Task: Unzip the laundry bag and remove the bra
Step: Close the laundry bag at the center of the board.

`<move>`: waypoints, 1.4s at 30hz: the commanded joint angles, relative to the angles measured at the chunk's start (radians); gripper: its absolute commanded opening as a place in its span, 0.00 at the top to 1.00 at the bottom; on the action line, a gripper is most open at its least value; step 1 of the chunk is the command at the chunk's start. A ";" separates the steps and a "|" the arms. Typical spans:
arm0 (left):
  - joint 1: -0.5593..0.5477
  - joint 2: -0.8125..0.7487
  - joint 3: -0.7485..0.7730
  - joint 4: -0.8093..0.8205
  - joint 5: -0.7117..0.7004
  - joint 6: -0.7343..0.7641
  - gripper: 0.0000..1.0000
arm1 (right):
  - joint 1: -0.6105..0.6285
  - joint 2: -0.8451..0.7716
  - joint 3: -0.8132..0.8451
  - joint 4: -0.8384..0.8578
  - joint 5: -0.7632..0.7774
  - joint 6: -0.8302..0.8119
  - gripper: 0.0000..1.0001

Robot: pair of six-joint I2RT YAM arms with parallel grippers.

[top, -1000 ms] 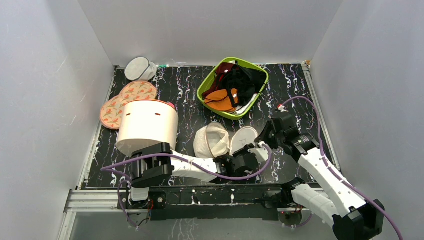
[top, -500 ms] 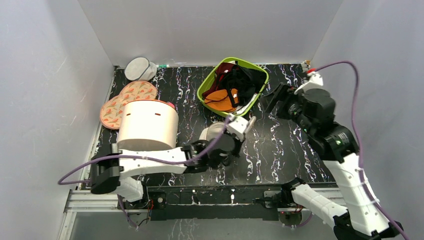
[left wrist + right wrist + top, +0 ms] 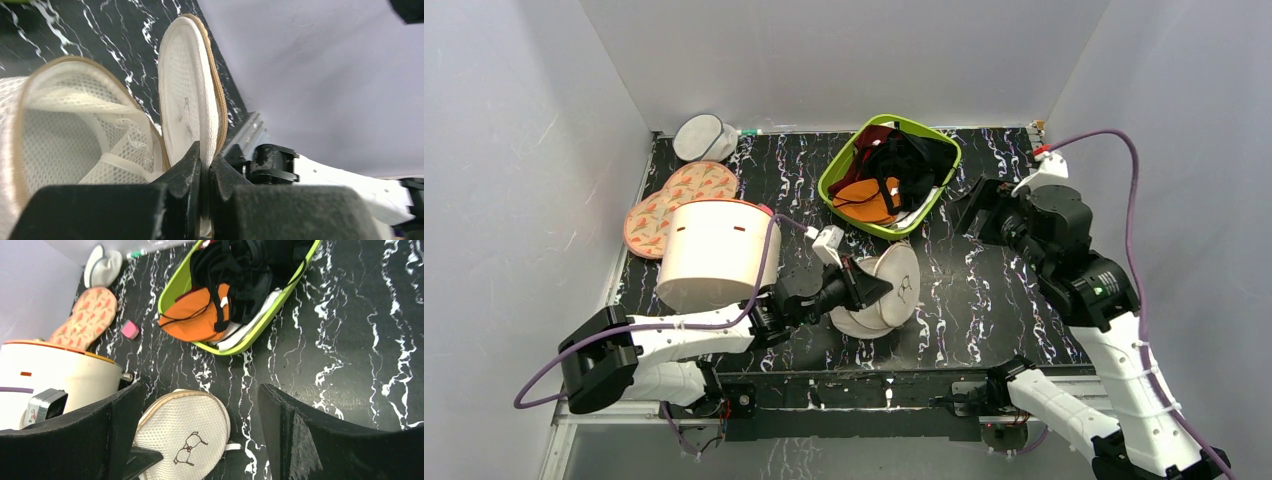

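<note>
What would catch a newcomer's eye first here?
Probably the open white mesh laundry bag near the front of the table, pinched at its rim by the left gripper. Next comes the bright green basket at the back, with the orange bra lying among dark clothes, and the right gripper hanging open beside it.

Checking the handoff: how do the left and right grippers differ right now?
Left gripper is shut, pinching the laundry bag's flap edge; right gripper is open and holds nothing. Left gripper sits low by the bag at the table's near side; right gripper hovers above the table beside the green basket. Both have black fingers.
</note>
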 commanded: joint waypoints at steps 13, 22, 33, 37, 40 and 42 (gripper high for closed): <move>0.026 -0.070 -0.040 -0.084 -0.086 -0.376 1.00 | 0.001 0.045 -0.405 0.204 -0.681 -0.024 0.21; 0.026 -0.052 -0.121 -0.162 -0.170 -0.438 1.00 | 0.028 0.110 -0.613 0.500 -0.781 0.118 0.43; 0.026 -0.106 -0.143 -0.260 -0.225 -0.447 0.73 | 0.105 0.331 -0.659 0.773 -0.723 0.184 0.59; 0.026 -0.156 -0.146 -0.224 -0.184 -0.345 0.50 | 0.148 0.409 -0.640 0.825 -0.724 0.181 0.63; 0.026 -0.214 -0.119 -0.252 -0.164 -0.280 0.34 | 0.190 0.458 -0.613 0.813 -0.691 0.164 0.63; 0.025 -0.261 -0.106 -0.291 -0.164 -0.262 0.26 | 0.206 0.470 -0.606 0.822 -0.684 0.168 0.63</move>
